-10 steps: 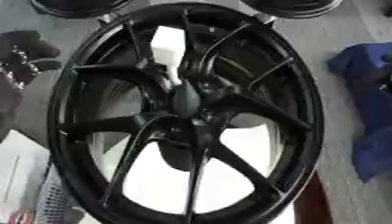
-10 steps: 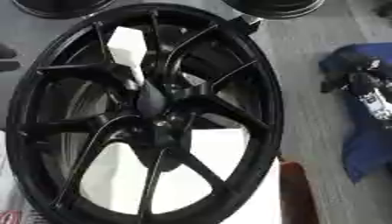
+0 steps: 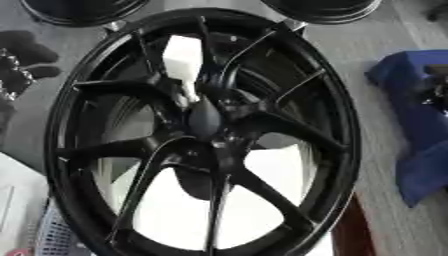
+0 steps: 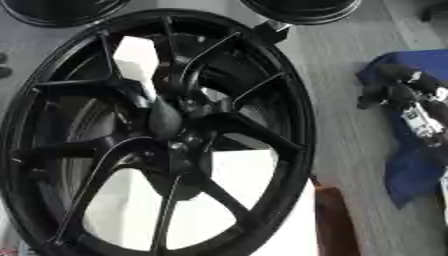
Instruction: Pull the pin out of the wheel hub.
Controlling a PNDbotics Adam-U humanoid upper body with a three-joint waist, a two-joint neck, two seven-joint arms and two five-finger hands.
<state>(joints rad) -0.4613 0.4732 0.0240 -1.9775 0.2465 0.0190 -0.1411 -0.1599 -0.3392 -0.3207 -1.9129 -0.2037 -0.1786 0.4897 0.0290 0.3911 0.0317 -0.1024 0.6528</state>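
Observation:
A large black wheel (image 3: 341, 125) with curved spokes fills both views, its hub (image 3: 206, 122) near the middle. A white block-shaped piece (image 3: 184, 57) with a thin white stem (image 3: 188, 92) stands just above the hub, the stem running down toward it; this looks like the pin. My left hand (image 3: 17, 67) lies outside the rim at the left edge, fingers spread and holding nothing. On the blue cloth, well to the right of the wheel, my right hand (image 4: 407, 97) rests with relaxed fingers. Neither hand touches the wheel or the white piece.
Two more dark rims (image 3: 83, 10) (image 3: 324, 7) show at the far edge. A blue cloth (image 3: 420, 155) lies at the right. A white sheet (image 3: 184, 210) shows through the spokes. A reddish-brown strip (image 4: 337, 225) borders the wheel's lower right. A mesh basket (image 3: 52, 237) sits lower left.
The whole picture has shifted slightly, so the camera moved. Both hands stay out at the sides, and the white piece is still by the hub.

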